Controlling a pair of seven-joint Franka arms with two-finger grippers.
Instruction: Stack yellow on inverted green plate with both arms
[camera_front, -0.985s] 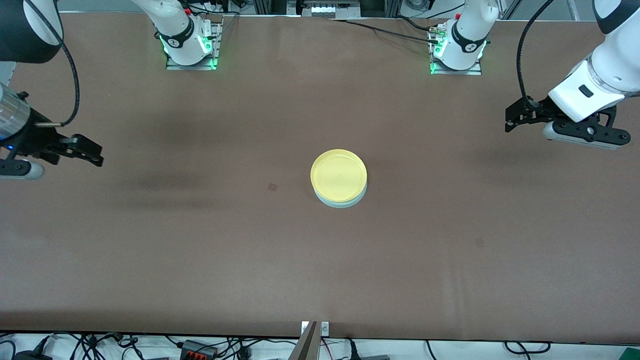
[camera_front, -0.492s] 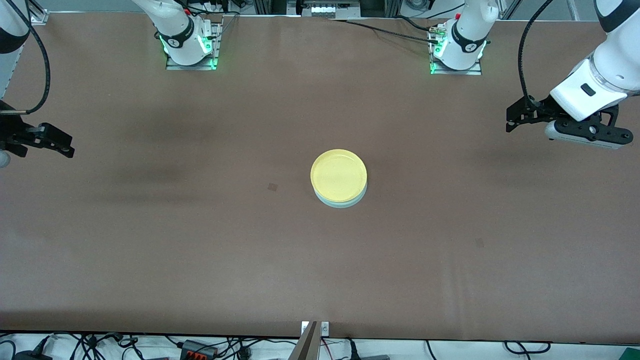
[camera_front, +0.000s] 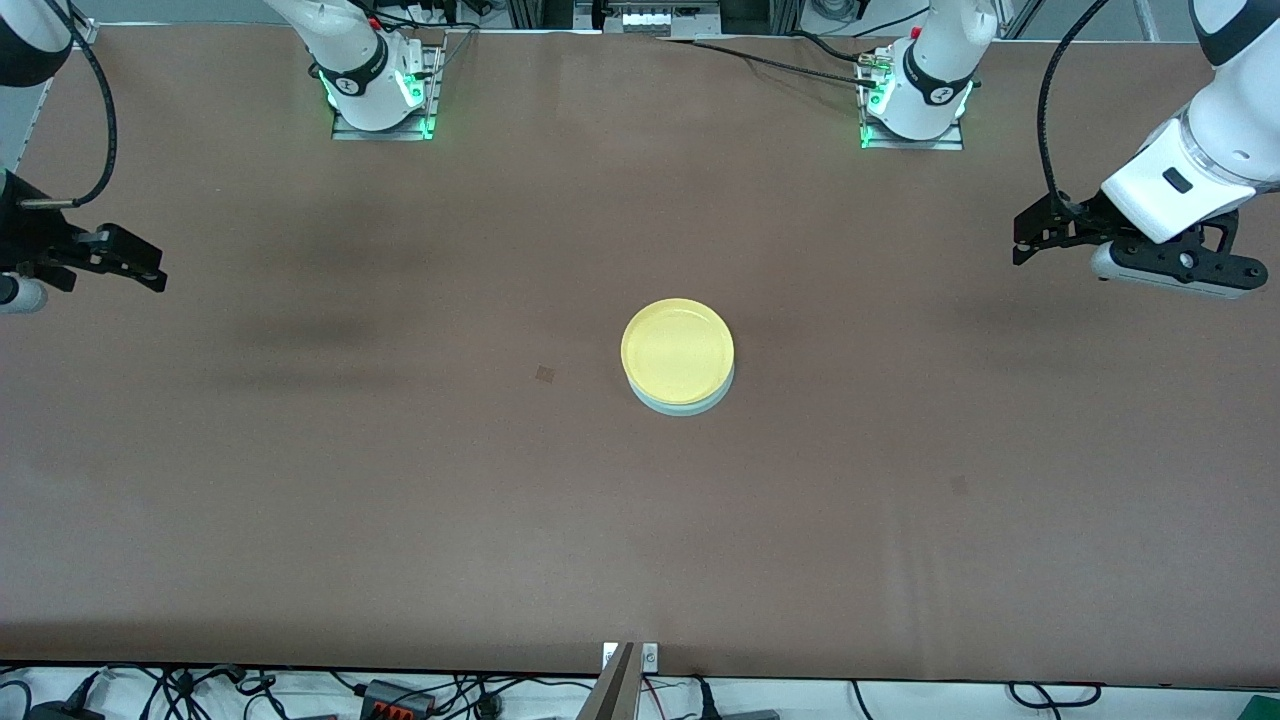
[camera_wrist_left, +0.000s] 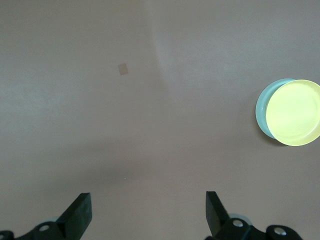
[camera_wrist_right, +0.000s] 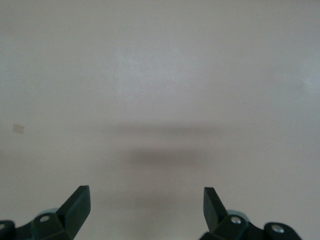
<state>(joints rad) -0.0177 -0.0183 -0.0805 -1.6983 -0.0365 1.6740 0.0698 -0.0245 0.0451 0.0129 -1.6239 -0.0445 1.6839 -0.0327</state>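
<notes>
Looks pretty much done to me: on the brown table (camera_front: 300, 500) the yellow (camera_front: 677, 350) sits on the green plate (camera_front: 682, 406) mid-table; left gripper (camera_front: 1022, 238) and right gripper (camera_front: 150, 268) hang spread wide and empty over their own table ends.

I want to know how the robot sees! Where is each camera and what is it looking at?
Front view: high across the table, facing both arms; shows yellow plate on green plate, left gripper, right gripper.
Left wrist view: on the left arm, looking down past its open fingers at both plates.
Right wrist view: looks down past its open fingers at bare table.
Front and left wrist views share the plates.
</notes>
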